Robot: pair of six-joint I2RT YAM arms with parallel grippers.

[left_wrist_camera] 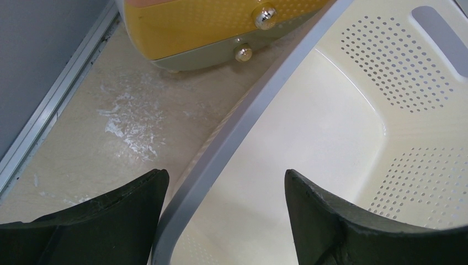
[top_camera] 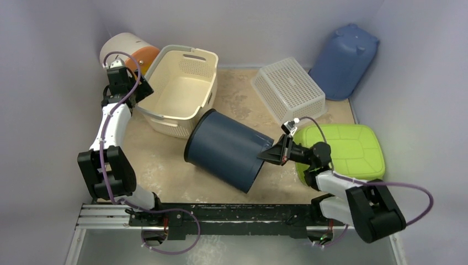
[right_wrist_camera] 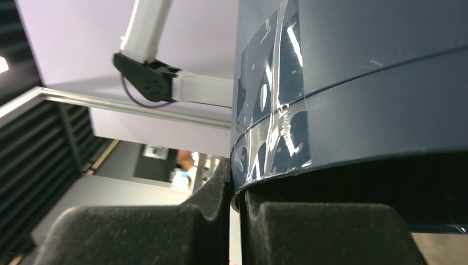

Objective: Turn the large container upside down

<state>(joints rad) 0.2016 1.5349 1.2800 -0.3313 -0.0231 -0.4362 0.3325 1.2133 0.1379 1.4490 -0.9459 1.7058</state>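
- My right hand [top_camera: 274, 152] is clamped shut on the edge of the dark blue bin [top_camera: 227, 149]. In the right wrist view my fingers [right_wrist_camera: 212, 190] pinch that thin edge between them, with no gap left.
- The bin lies on its side in the middle of the counter [top_camera: 165, 168]. Its narrower end points toward the cream basket [top_camera: 182, 88] and its wider end toward my right arm.
- I cannot tell whether the bin's lower side touches the counter or hangs just above it.
- A strip of clear tape [right_wrist_camera: 270, 99] runs down the bin's wall near my grip.
- My left hand [top_camera: 144, 88] is spread wide and holds nothing. It sits over the cream basket's left side, one finger on each side of the grey rim [left_wrist_camera: 243, 116].
- An orange and white pot [left_wrist_camera: 209, 27] lies just beyond the basket in the far left corner.
- A white mesh basket [top_camera: 290, 88] lies upside down at the back.
- A blue tub [top_camera: 345, 61] leans in the far right corner.
- A green box [top_camera: 347, 149] sits under my right arm.
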